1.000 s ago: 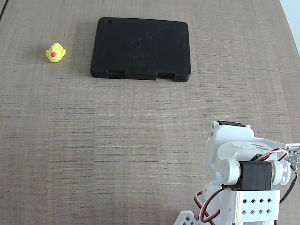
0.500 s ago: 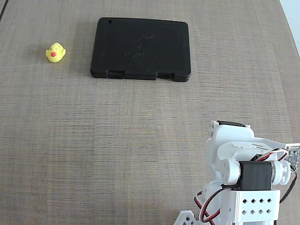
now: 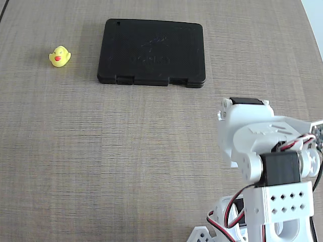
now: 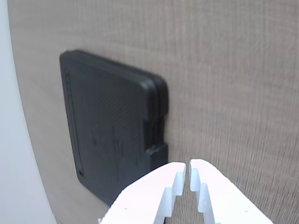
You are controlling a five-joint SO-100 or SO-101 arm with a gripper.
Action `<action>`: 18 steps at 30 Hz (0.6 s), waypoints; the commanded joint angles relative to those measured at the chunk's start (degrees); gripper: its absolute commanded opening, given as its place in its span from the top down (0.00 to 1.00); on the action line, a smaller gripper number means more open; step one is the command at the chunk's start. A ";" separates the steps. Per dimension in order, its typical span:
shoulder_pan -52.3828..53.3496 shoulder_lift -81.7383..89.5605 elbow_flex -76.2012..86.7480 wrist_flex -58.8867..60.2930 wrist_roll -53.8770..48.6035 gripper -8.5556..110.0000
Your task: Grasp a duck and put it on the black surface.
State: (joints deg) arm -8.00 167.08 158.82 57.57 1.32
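Observation:
A tiny yellow duck [image 3: 59, 56] with a red-orange beak sits upright on the wood-grain table at the far left of the fixed view. The black slab [image 3: 152, 52] lies flat to the duck's right, its notched tabs along the near edge; it also shows in the wrist view [image 4: 110, 135]. The white arm stands folded at the lower right of the fixed view, far from the duck, and the fingers are hidden there. In the wrist view my gripper [image 4: 188, 169] is shut and empty, hovering near the slab's notched edge. The duck is out of the wrist view.
The arm's white body [image 3: 262, 151] and base fill the lower right of the fixed view. The table's edge [image 3: 313, 20] runs along the upper right there, and a pale strip [image 4: 14, 140] borders the left of the wrist view.

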 commanded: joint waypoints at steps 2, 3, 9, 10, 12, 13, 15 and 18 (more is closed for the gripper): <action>-9.67 -29.09 -17.40 -1.76 -0.35 0.92; -11.60 -33.40 -21.01 -1.49 -0.35 0.91; -19.07 -55.28 -39.46 -1.41 -0.35 0.77; -19.69 -58.27 -42.28 -1.58 0.26 0.75; -21.36 -63.72 -47.81 -1.93 0.44 0.71; -22.24 -66.36 -50.54 -1.67 0.44 0.69; -24.17 -70.93 -55.90 -1.23 0.44 0.67; -27.42 -77.70 -63.37 -1.23 0.44 0.66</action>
State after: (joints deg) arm -32.78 96.86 103.89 56.43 1.49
